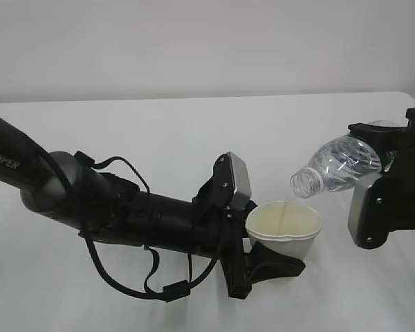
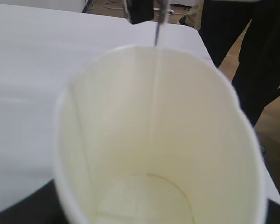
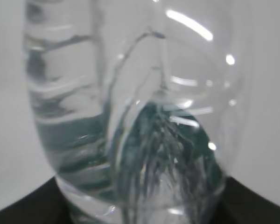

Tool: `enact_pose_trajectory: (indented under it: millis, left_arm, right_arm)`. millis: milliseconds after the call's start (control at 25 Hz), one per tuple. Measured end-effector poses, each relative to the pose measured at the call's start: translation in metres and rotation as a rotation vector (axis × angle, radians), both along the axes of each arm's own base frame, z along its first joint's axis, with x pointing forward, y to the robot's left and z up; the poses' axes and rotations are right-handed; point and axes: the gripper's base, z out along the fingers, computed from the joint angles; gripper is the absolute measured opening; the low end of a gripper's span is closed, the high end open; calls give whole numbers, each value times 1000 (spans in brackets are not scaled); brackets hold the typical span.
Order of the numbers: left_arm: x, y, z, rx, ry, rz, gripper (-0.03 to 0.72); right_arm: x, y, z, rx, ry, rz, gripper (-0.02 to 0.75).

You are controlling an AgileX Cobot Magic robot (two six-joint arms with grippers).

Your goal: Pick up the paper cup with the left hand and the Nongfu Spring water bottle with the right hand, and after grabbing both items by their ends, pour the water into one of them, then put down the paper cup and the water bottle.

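Pouring step in hand. Nongfu Spring water bottle [image 1: 342, 164] tipped near level, open mouth aimed down-left and poised just above and to the right of the paper cup [image 1: 285, 228]. Thin stream of water [image 2: 156, 32] seen in the left wrist view, dropping past the far rim and down the cream inner wall; cup floor looks barely wet, though hard to tell how much has gathered there.

Left hand [image 1: 266, 259] pinching the cup low on its body, fingers part-spread around the base, cup upright and standing on the white surface [image 1: 194, 131]. Right hand [image 1: 387, 187] clamped on the bottle's base end, fingers set wide around the ribbed plastic, neck jutting free toward the cup. Right wrist view filled by the clear bottle wall with green label showing through.

Next move likely calls for holding the tilt with the mouth kept over the rim, then righting the bottle, then lowering the bottle to the surface and opening both sets of fingers.
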Motion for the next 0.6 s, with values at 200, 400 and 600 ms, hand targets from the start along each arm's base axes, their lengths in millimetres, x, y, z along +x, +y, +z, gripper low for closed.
enact_pose_trajectory:
  millis: [200, 400, 600]
  left_arm:
    - [0, 0, 0, -1, 1, 3, 429]
    - [1, 0, 0, -3, 2, 7, 429]
    - [1, 0, 0, -3, 2, 7, 429]
  right_arm:
    - [0, 0, 1, 2, -12, 1, 419]
    - [0, 0, 1, -5, -19, 3, 419]
    - [0, 0, 1, -18, -23, 6, 419]
